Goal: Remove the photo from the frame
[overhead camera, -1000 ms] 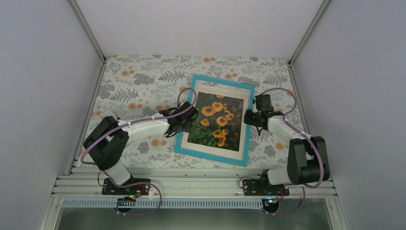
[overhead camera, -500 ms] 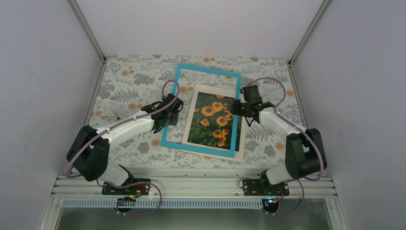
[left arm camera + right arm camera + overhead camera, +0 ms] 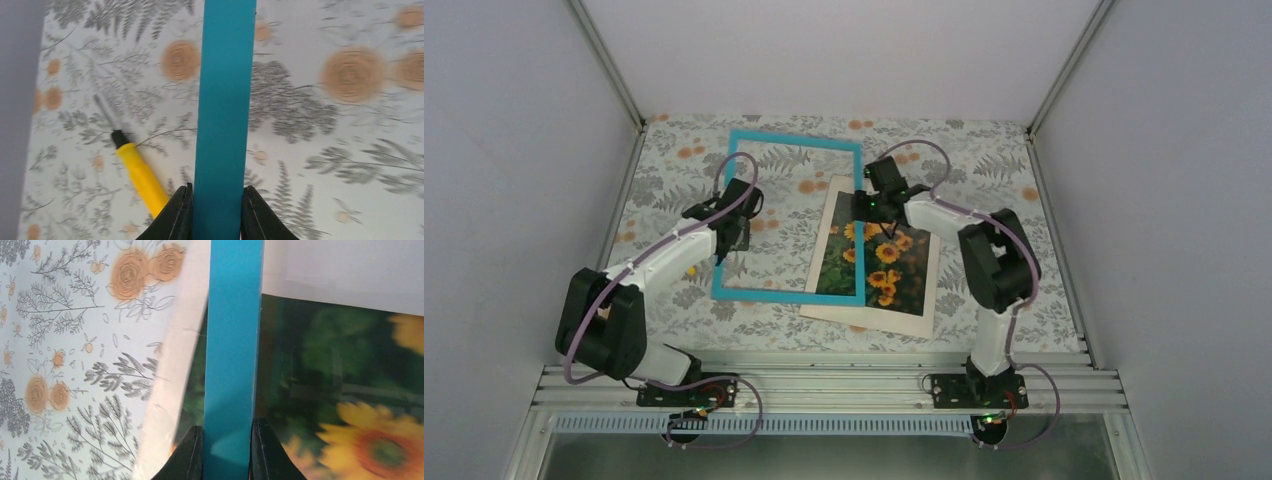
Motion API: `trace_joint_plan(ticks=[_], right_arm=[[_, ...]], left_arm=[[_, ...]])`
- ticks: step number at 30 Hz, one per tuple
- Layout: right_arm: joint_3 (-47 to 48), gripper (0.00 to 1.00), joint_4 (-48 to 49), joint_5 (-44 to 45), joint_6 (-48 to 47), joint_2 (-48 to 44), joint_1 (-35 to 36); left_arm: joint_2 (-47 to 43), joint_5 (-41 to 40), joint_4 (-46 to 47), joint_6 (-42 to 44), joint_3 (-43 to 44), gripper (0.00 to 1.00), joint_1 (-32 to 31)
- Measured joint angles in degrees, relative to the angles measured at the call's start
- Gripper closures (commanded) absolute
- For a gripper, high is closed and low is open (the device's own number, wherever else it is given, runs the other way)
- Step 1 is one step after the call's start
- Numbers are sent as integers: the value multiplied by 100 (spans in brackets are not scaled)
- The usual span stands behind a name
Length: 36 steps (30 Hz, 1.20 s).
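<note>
Cropping tightly, each wrist view shows only 1 turquoise bar of the frame (image 3: 794, 140), with the rest cut off. In the right wrist view the sunflowers on the photo (image 3: 894, 265) are blurred, and the cream mat (image 3: 170, 365) edge beside the bar is soft. From above, the right arm covers the photo's top right corner. A yellow-handled screwdriver (image 3: 140, 175) lies on the floral tablecloth (image 3: 984, 170), its handle end hidden behind a finger.

The frame's opening shows mostly bare tablecloth, with a strip of mat and photo along its right side. The photo lies flat on the cloth inside its mat, and the frame's right bar crosses over it.

The left gripper (image 3: 216, 200) pinches the frame's left bar between narrowly parted fingers. The right gripper (image 3: 227, 440) clamps the right bar the same way.
</note>
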Motion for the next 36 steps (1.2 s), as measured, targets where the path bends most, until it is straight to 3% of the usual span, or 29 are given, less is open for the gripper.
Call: trace_joint_plan(ticks=[6, 13, 18, 23, 36], right_arm=[[765, 96, 186, -205, 286, 822, 315], [1156, 80, 424, -479, 546, 1316, 522], [1169, 65, 463, -887, 516, 1327, 557], [1182, 56, 452, -1178, 393, 1325, 702], [103, 52, 267, -1473, -243, 376, 540]], left_arm=[[402, -350, -216, 179, 175, 98, 610], [686, -772, -164, 542, 195, 98, 1016], [1056, -979, 291, 758, 195, 98, 1176], [1320, -1152, 879, 927, 195, 98, 1416], [1349, -1180, 1311, 1390, 315, 98, 1939]])
